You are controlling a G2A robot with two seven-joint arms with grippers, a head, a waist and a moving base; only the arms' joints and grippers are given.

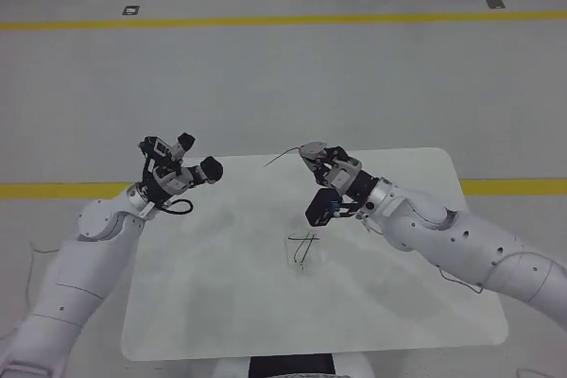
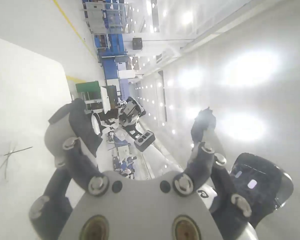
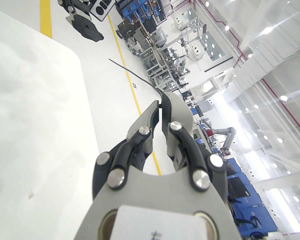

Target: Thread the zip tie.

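Note:
A thin black zip tie [image 3: 132,72] sticks out from my right gripper [image 3: 162,99], which is shut on one end of it. In the top view the right gripper [image 1: 311,152] is held above the table's far edge, and the zip tie [image 1: 282,156] points left toward my left gripper [image 1: 199,155]. The left gripper [image 2: 142,119] is open with nothing between its fingers, raised near the table's far left corner, a gap away from the tie's free tip. The left wrist view shows the right gripper [image 2: 130,113] farther off.
Several loose zip ties [image 1: 302,249] lie crossed on the middle of the white table [image 1: 406,283]; they also show in the left wrist view as loose zip ties [image 2: 5,158]. Yellow floor lines run behind the table.

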